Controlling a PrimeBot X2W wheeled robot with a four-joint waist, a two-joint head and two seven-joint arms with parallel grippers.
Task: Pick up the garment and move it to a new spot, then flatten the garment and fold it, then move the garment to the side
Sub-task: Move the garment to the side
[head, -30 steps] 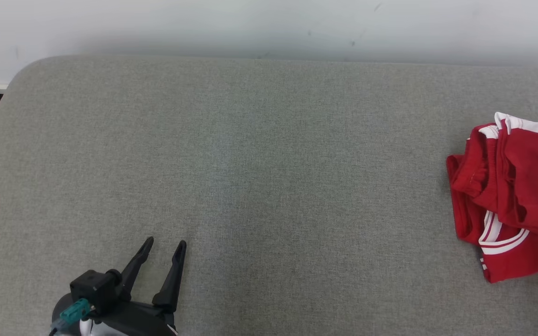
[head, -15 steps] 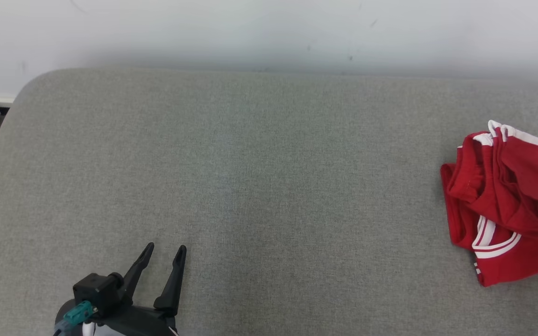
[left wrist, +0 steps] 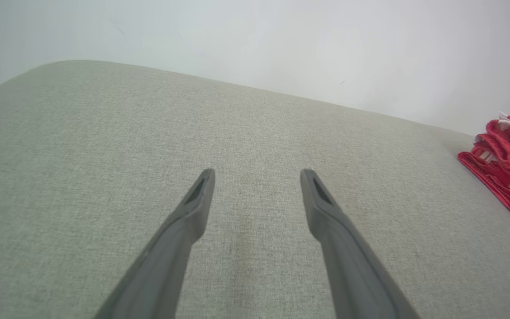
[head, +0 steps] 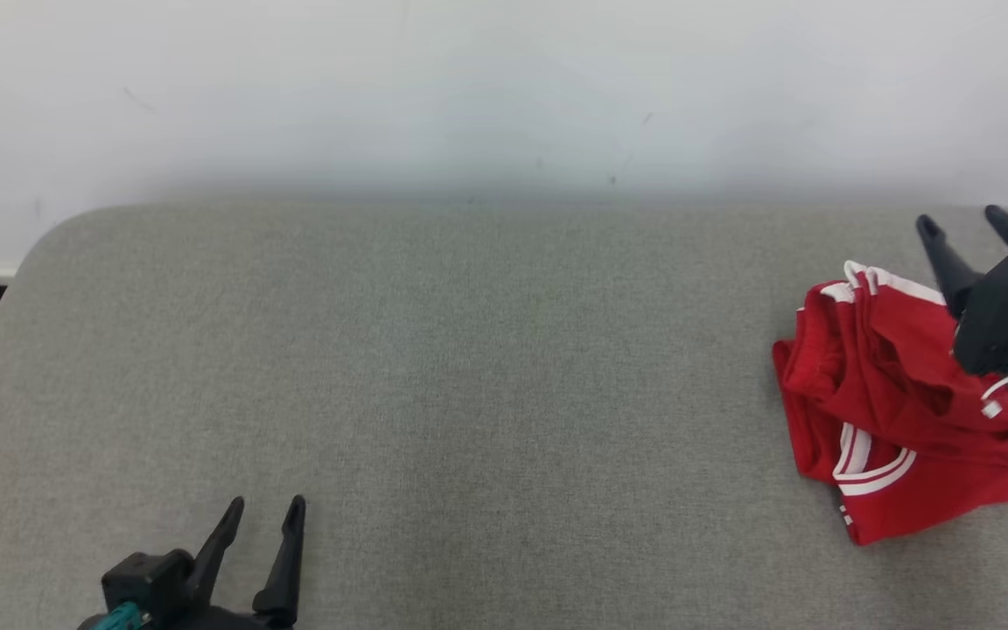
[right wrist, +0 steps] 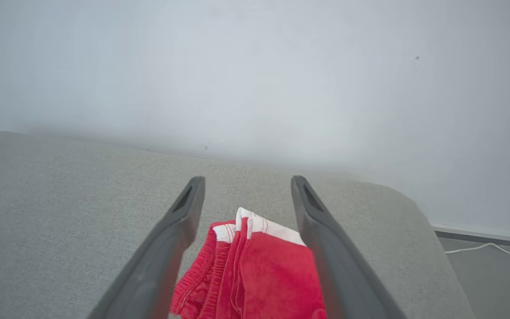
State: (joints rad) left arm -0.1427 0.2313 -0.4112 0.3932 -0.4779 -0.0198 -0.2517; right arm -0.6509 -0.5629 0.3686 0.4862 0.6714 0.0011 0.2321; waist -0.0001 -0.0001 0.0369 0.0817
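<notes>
**Right tool poised over bunched red garment**

The red white-trimmed garment [head: 880,394] lies crumpled at the right end of the grey upholstered surface [head: 469,350], its long axis running roughly from the near edge towards the wall. The right tool [head: 961,220] hangs high over its far-right part, fingers spread wide and gripping nothing. In the wrist view the cloth sits beneath and between them. The right arm reaches in from the right edge, pointing at the wall. The left tool [head: 265,503], also wide open and empty, rests well apart at near left.
</notes>
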